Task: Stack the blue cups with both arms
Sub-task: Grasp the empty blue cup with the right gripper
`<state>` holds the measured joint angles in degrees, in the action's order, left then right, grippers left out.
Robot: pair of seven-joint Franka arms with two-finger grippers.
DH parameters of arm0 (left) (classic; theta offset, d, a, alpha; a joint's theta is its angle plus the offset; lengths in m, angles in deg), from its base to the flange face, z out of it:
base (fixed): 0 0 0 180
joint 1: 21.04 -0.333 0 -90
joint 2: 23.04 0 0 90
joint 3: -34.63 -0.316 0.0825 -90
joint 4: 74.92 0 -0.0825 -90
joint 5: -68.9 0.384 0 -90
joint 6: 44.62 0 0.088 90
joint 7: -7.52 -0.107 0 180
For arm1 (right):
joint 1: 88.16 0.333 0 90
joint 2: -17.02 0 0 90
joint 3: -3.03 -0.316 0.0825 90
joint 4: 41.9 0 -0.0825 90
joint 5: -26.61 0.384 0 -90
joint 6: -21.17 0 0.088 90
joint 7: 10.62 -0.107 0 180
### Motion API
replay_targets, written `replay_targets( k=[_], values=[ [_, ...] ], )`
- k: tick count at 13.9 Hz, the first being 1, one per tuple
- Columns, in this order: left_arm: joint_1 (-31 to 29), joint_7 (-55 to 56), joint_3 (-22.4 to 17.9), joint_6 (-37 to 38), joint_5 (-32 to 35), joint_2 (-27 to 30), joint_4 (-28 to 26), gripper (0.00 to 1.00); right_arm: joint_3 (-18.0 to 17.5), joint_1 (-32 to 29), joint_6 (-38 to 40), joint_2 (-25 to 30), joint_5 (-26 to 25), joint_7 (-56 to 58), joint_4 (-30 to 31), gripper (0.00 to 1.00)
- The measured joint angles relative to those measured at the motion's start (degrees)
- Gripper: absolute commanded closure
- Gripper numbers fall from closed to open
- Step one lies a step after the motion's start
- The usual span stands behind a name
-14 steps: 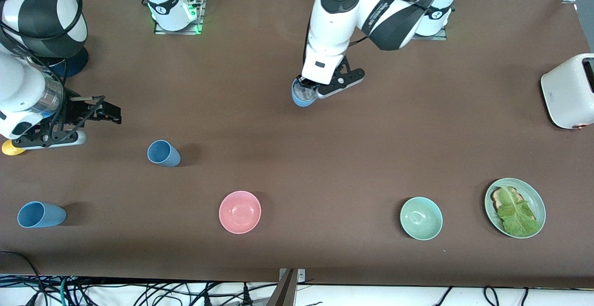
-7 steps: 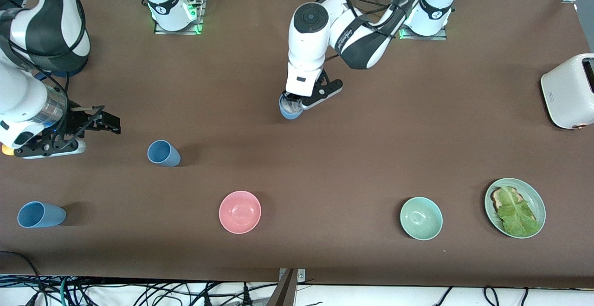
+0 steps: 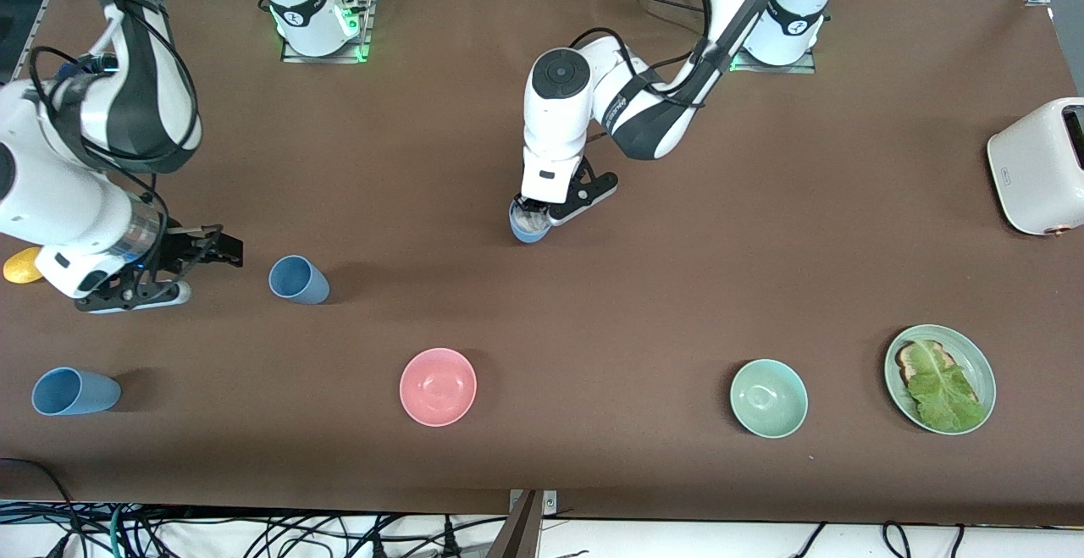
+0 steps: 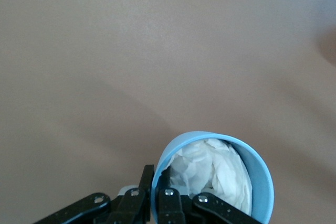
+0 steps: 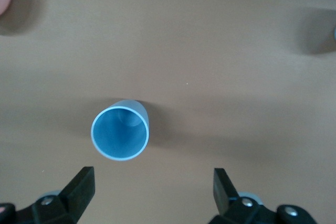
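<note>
Three blue cups show in the front view. My left gripper (image 3: 533, 218) is shut on the rim of one blue cup (image 3: 529, 228), one finger inside and one outside, over the middle of the table. In the left wrist view this cup (image 4: 260, 182) holds crumpled white paper (image 4: 215, 174), and the left gripper (image 4: 157, 195) pinches its wall. A second blue cup (image 3: 298, 279) stands upright toward the right arm's end. My right gripper (image 3: 224, 251) is open and empty beside it. In the right wrist view that cup (image 5: 119, 132) lies ahead of the open right gripper (image 5: 152, 187). A third blue cup (image 3: 74, 391) stands nearer the front camera.
A pink bowl (image 3: 438, 386), a mint-green bowl (image 3: 768, 398) and a green plate (image 3: 982, 359) with toast and lettuce stand along the side near the front camera. A white toaster (image 3: 1037, 164) is at the left arm's end. A yellow object (image 3: 21, 270) lies by the right arm.
My left gripper has carried its blue cup toward the front camera and the right arm's end. My right gripper has moved closer to the second blue cup, still open.
</note>
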<state>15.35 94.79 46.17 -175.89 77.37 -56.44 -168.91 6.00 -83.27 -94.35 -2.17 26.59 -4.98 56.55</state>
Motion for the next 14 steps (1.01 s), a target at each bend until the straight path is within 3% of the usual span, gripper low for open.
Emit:
replay_targets(
  k=[4, 7, 8, 9, 11, 13, 14],
  values=[
    [0.0, 1.1, -0.7, -2.6, 2.7, -3.2, 0.2, 1.00, 0.0, -0.5, -6.6, -1.1, 0.0, 0.4, 5.8, 0.00],
    [0.2, 1.2, -0.8, -2.7, 2.9, -4.1, 0.5, 1.00, 0.0, -1.0, -8.6, -2.9, 1.0, 0.6, 6.8, 0.01],
    [0.2, 1.2, -0.9, -2.7, 2.9, -4.1, 0.5, 0.92, 0.0, -1.0, -9.0, -3.4, 1.5, 0.7, 6.8, 0.01],
    [0.3, 1.2, -1.2, -2.7, 3.0, -4.1, 0.6, 0.71, 0.0, -1.0, -9.6, -3.8, 1.8, 0.8, 6.8, 0.01],
    [0.3, 1.1, -1.6, -2.8, 3.0, -4.1, 0.7, 0.46, 0.0, -1.0, -11.5, -4.8, 2.0, 0.8, 6.8, 0.02],
    [0.3, 0.9, -1.8, -2.8, 3.1, -4.1, 1.3, 0.35, -0.1, -1.0, -12.5, -5.8, 2.1, 0.9, 6.8, 0.04],
    [0.3, 0.9, -1.8, -2.8, 3.1, -4.1, 1.5, 0.22, -0.2, -1.0, -13.0, -6.3, 2.3, 0.9, 6.8, 0.04]
  ],
)
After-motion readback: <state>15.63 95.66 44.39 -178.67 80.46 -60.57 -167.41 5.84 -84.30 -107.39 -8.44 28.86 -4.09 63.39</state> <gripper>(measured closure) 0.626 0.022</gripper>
